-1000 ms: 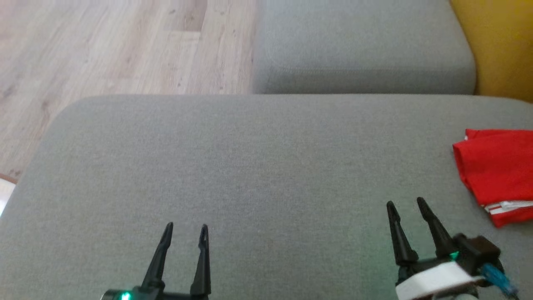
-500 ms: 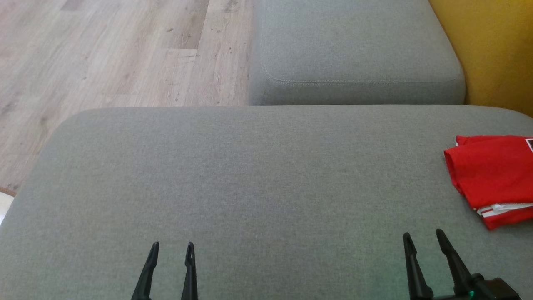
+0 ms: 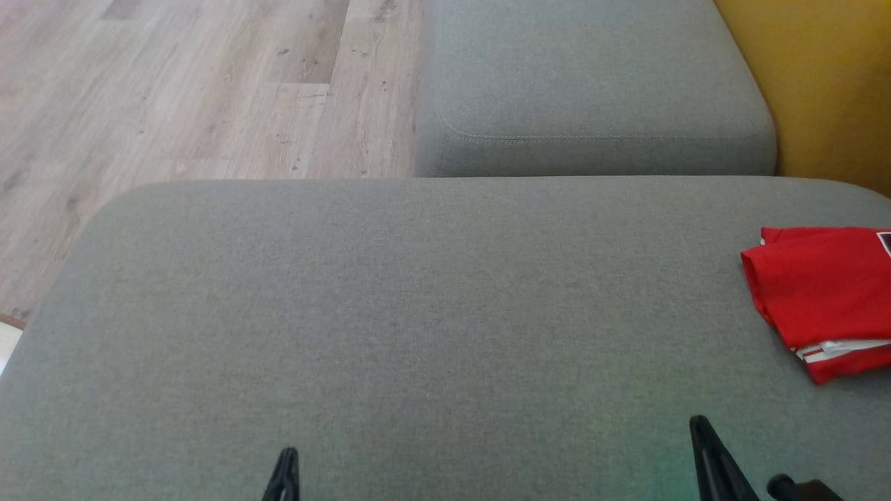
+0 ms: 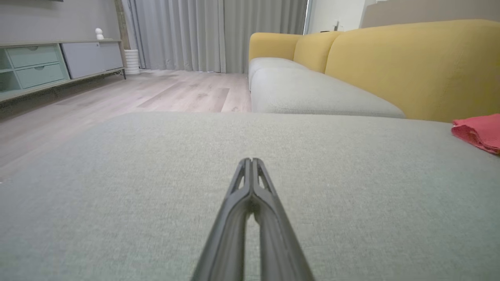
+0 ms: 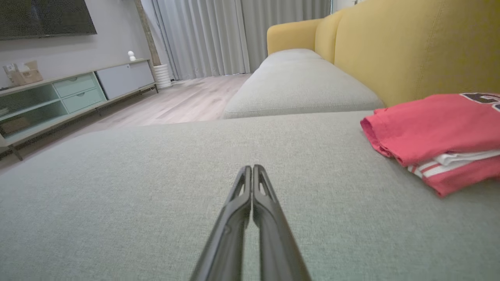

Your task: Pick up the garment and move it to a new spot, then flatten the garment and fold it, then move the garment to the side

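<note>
Red folded fabric garment (image 3: 818, 299) lies on the far right of the wide grey woven sofa seat cushion (image 3: 418, 313), close to the yellow upholstered backrest (image 3: 821, 83). The head view's right edge cuts it off. It looks folded in layers, with a white-striped hem at the near end and a rounded fold edge facing the middle of the seat.

Right gripper (image 5: 252, 167): the two dark fingers are pressed together, holding nothing, low over bare cushion. Left gripper (image 4: 252, 160): same, fingers closed tip to tip and empty, over the seat's left-centre.

Key relation: the garment sits ahead and to the right of the right gripper, apart from it and not touching. The right arm is clearly nearer; the left is well apart from the cloth, with most of the seat between. The long axis seems to run near-to-far, slightly tilted, but the full extent is out of frame, so that is unsure.

Judgement: the garment is folded and already off to the side, so the task looks about done. Any further nudge would fall to the right arm, which would have to open first.

Nothing lies between the right gripper and the cloth. Around it are a second grey seat cushion (image 3: 592, 69) beyond, pale wood plank floor (image 3: 174, 83) to the left, and a low grey-green media cabinet (image 4: 58, 64) and grey curtains (image 4: 203, 31) far off.
</note>
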{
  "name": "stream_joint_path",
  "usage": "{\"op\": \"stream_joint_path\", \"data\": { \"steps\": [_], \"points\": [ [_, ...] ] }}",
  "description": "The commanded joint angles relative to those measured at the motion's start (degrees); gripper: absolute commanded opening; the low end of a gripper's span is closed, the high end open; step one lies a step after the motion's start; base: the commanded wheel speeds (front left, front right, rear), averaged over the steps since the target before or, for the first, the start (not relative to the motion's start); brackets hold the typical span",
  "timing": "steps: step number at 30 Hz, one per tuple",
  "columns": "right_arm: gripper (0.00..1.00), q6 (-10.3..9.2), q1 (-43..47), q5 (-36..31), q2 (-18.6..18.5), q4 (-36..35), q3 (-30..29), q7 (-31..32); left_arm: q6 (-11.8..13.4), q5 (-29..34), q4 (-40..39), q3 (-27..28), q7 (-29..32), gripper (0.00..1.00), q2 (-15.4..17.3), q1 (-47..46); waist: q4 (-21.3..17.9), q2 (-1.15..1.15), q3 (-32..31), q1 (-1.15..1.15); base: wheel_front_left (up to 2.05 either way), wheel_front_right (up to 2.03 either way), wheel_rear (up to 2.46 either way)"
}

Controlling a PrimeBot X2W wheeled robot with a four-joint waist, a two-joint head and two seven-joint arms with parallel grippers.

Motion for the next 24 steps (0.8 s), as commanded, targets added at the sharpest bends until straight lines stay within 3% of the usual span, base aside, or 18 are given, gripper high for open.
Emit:
{"op": "stream_joint_path", "data": {
  "steps": [1,24],
  "points": [
    [0.0,0.0,-0.42,1.7,-0.09,-1.64,-0.05,0.11,-0.11,-1.6,-1.63,0.19,0.08,0.0,0.05,-1.01,-0.07,0.0,0.1,0.0,0.0,0.0,0.0],
    [0.0,0.04,-4.65,17.46,-0.92,-0.36,-0.82,2.97,-2.15,-17.65,0.01,2.45,2.91,0.0,0.89,-5.15,-1.07,0.0,1.31,0.0,0.0,0.0,0.0]
  ]
}}
